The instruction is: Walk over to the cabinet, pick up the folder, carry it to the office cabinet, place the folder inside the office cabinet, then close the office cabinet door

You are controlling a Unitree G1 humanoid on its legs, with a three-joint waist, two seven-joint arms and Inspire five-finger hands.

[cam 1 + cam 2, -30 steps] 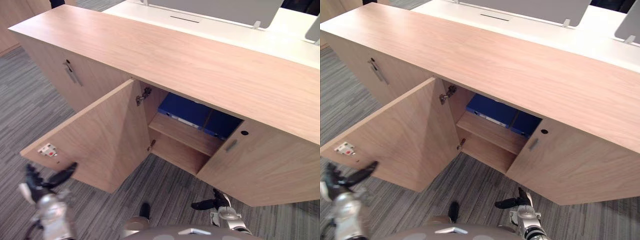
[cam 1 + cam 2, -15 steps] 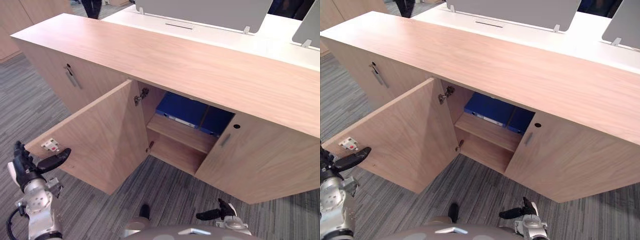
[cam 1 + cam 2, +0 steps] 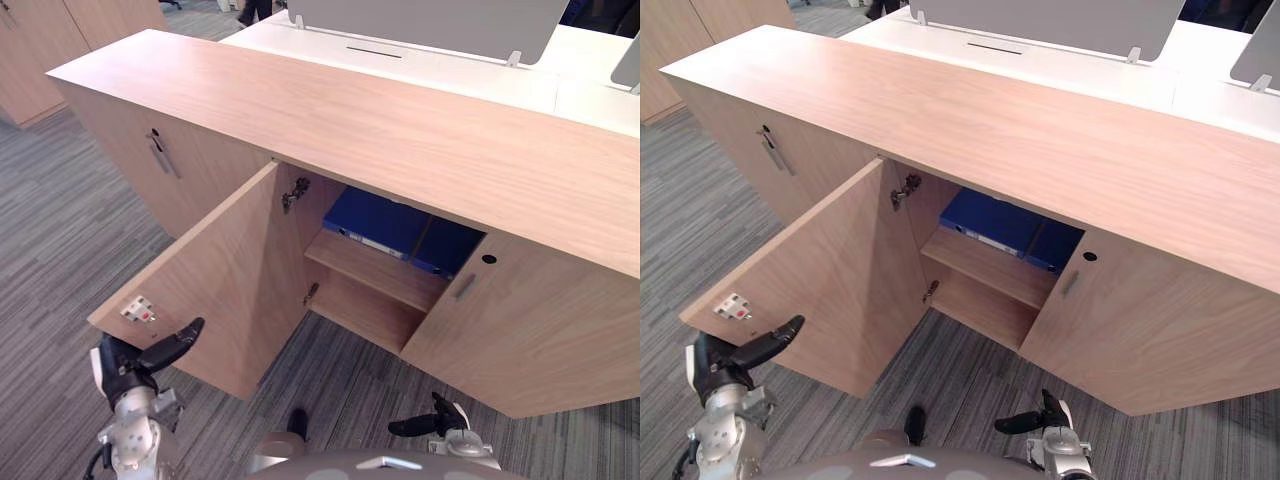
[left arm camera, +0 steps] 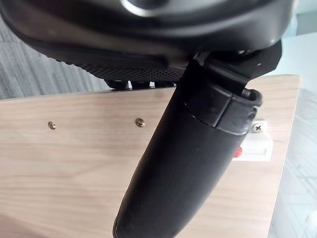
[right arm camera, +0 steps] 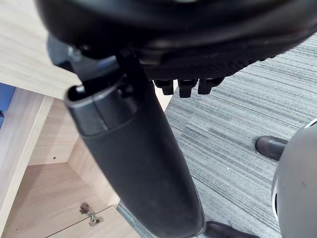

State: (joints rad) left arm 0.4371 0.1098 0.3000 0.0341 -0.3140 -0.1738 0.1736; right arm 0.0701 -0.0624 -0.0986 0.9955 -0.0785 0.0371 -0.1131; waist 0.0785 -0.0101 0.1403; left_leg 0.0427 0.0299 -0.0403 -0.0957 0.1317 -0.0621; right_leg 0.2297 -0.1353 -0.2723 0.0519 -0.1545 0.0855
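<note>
**Folder lying in the open cabinet, both hands empty**

Seeing the blue folder (image 3: 372,220) lying on the upper shelf (image 3: 375,272) inside the office cabinet (image 3: 380,120), pushed toward the back of the open compartment. Seeing a second, darker blue folder (image 3: 447,247) just beside it, partly hidden behind the closed right door (image 3: 530,330). Finding the left door (image 3: 230,270) swung wide open on its hinge (image 3: 294,194), its inner face turned toward the compartment and a small white latch plate (image 3: 138,311) sitting near its free edge.

Holding nothing in the left hand (image 3: 128,365): fingers relaxed, thumb stretching out across the inner face of the open door, just below the latch plate. Not being able to tell whether the thumb is touching the wood. Holding nothing in the right hand (image 3: 437,418) either, hanging loose and low over the grey carpet (image 3: 60,230), in front of the closed door and well apart from the folders.

Noting a white desk (image 3: 450,70) standing behind the cabinet.
</note>
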